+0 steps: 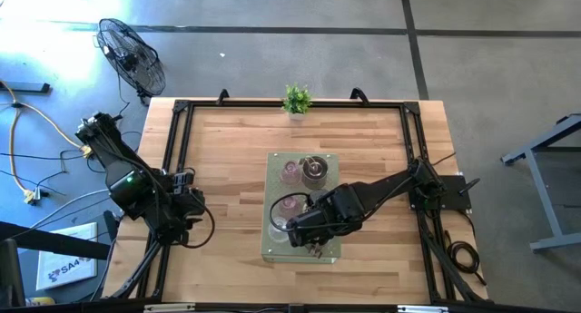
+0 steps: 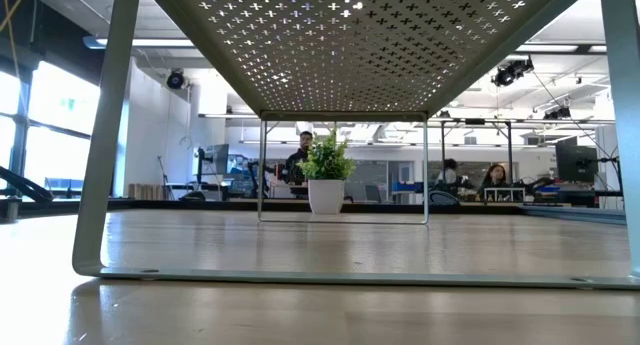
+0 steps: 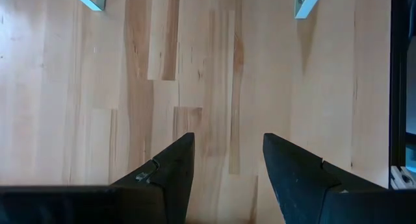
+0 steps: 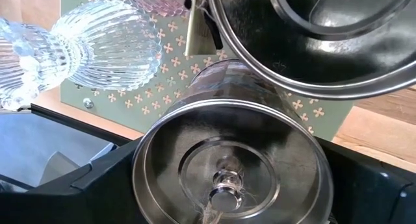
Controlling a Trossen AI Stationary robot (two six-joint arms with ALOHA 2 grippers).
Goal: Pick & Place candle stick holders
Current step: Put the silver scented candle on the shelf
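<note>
Tabletop plant [image 2: 327, 175] (people beyond)

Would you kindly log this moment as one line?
right hand: over tray, round silvery holder between its fingers | left hand: open, empty, over bare table

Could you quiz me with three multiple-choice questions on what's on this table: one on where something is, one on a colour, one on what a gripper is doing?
1. Where does the potted plant stand?
A. at the table's far edge, off the tray
B. on the tray
C. in the left gripper

2. What colour is the perforated tray?
A. red
B. pale green
C. black

3. How is the right gripper?
A. empty over bare wood
B. out of sight
C. around a silvery metal holder at the tray

Answers: 1 A, it stands alone by the far rail. 2 B, the high view shows pale green. 3 C, the holder fills the gap between its fingers; the left gripper hangs open over bare wood.
</note>
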